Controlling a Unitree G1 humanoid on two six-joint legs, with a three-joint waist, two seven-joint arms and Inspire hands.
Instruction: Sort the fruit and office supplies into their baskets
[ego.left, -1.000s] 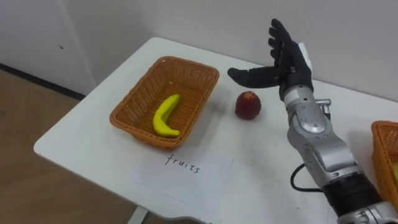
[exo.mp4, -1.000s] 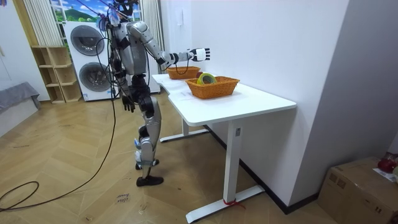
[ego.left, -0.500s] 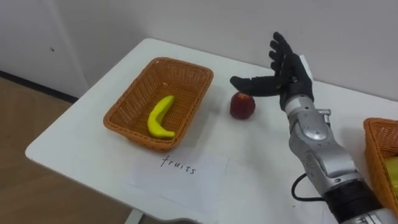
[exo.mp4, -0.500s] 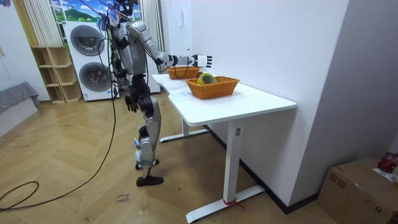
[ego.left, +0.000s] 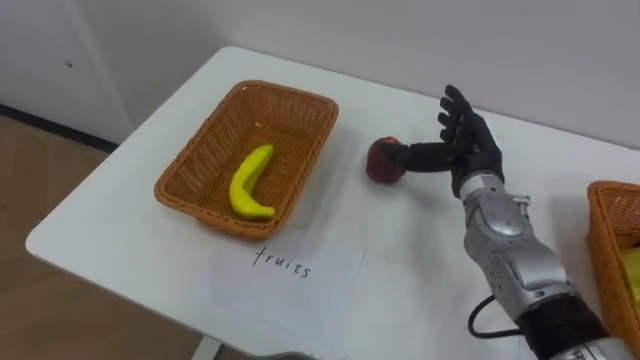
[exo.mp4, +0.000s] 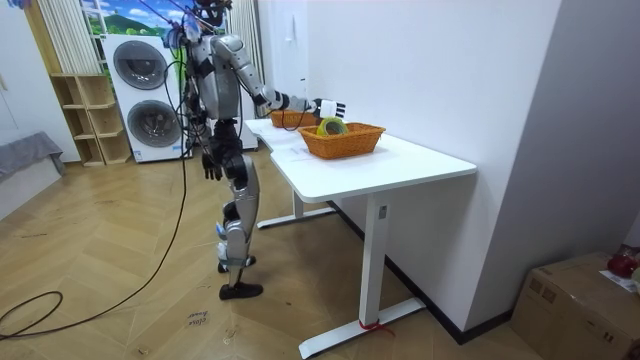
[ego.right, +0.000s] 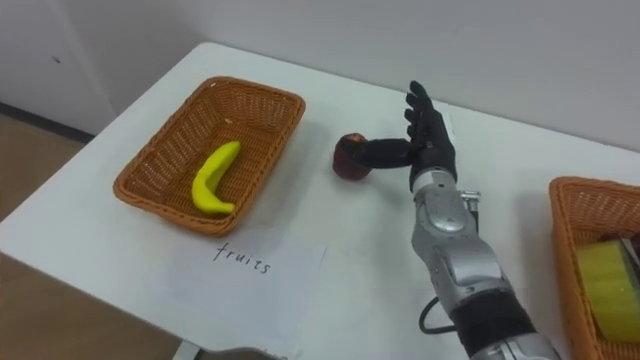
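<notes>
Far left on the white table (ego.left: 120, 240): brown woven wicker basket (ego.left: 200, 150), yellow banana (ego.left: 250, 183) lying inside. White handwritten paper sheet (ego.left: 285, 285) sits just near of it. Red apple (ego.left: 383, 163) lies on the table, right of that basket. Right hand (ego.left: 468, 150) is released, fingers straight, thumb touching the apple's right side. Second wicker basket (ego.right: 556, 225) at far right holds a yellow tape roll (ego.right: 605, 280). Left hand (exo.mp4: 211, 166) hangs at the hip; can't tell its state.

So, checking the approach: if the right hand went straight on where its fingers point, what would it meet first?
Likely only the wall: the right hand is open, fingers aimed past the table edge. The apple sits left of that line, by the thumb.
</notes>
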